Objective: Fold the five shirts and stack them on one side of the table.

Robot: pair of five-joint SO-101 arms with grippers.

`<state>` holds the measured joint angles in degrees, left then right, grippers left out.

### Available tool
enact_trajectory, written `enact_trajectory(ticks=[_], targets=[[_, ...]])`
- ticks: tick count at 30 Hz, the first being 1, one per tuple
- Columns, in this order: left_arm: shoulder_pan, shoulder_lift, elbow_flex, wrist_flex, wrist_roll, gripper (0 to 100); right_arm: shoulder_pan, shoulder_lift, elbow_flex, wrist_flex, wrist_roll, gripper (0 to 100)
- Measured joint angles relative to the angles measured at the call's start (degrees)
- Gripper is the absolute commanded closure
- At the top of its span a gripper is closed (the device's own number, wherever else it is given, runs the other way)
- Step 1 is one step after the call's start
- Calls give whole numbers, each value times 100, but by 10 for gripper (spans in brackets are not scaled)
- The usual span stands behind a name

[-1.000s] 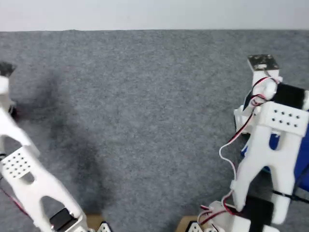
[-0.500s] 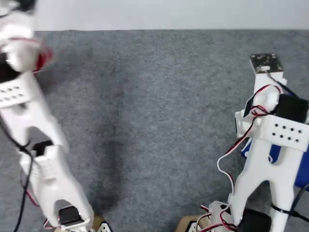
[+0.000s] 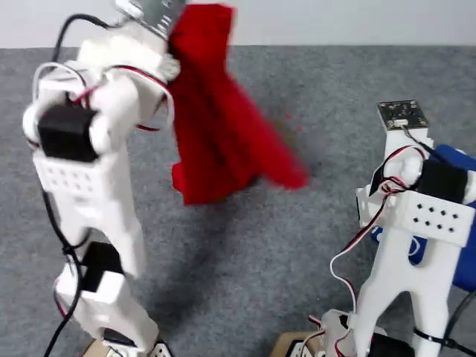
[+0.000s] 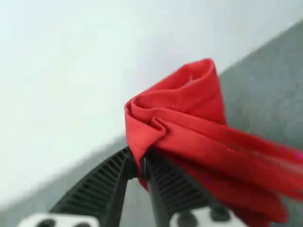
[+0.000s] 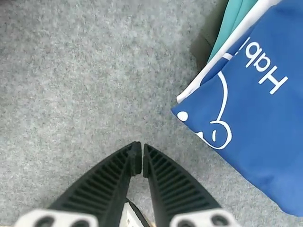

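A red shirt (image 3: 223, 119) hangs in the air over the back of the grey table (image 3: 297, 245), bunched and swinging. My left gripper (image 4: 142, 166) is shut on a fold of the red shirt (image 4: 189, 123), raised high at the table's far left. My right gripper (image 5: 142, 158) is shut with nothing in it, well above the mat beside a folded blue shirt (image 5: 255, 113) with white print. A teal shirt (image 5: 234, 23) lies under the blue one. In the high view the blue shirt (image 3: 461, 216) sits at the right edge, partly hidden by the right arm.
The grey felt mat (image 5: 71, 71) covers the table. The right arm's base (image 3: 349, 338) and the left arm's base (image 3: 111, 327) stand at the front edge. A pale wall (image 3: 335, 22) runs behind the table.
The left arm has swung up from the front left and across to the back, bringing the red shirt into view. The right arm has barely shifted.
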<state>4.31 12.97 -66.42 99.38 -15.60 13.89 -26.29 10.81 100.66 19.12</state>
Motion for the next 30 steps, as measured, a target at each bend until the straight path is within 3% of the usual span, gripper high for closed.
enact_trajectory(ticks=[4, 9, 15, 20, 30], targets=[[-1055, -9, 1618, 0, -26, 883, -185, 0, 0, 0, 0, 989], [-2400, -9, 3771, -176, -554, 870, -949, 0, 0, 0, 0, 988], [-3622, 0, 4765, -668, -1415, 870, -1688, 62, 0, -149, 0, 988], [-3402, 0, 4765, -211, -1881, 873, -1811, 659, 0, -158, 0, 989], [-1705, -475, 5688, -53, -1952, 869, -1820, 958, 0, -158, 0, 987]])
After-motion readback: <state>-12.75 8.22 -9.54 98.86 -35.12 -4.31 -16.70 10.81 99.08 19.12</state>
